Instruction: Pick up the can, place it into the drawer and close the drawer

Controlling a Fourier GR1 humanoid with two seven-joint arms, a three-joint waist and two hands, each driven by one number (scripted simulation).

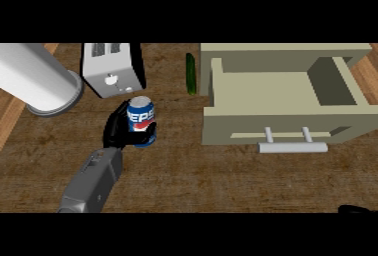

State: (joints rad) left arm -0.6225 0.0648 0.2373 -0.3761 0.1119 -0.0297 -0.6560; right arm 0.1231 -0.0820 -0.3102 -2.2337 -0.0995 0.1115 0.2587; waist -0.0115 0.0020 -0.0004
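Left robot hand [120,131] curled round the can [141,121], upright near the desk's [221,180] left-centre, well left of the open drawer [284,95]. Likely light, stiff, slick metal; mid-body side grip suits. Right robot hand [356,209] barely shows, fingers unclear.

The blue Pepsi can [140,121] stands upright on the brown wooden counter [221,180], inside the curled black left hand [122,131]; behind it sits the white toaster [112,70]; left of that, the white cylinder [37,80]; right of the can, the open beige drawer [284,107]; the green cucumber [191,74] lies just beside the drawer's left wall.
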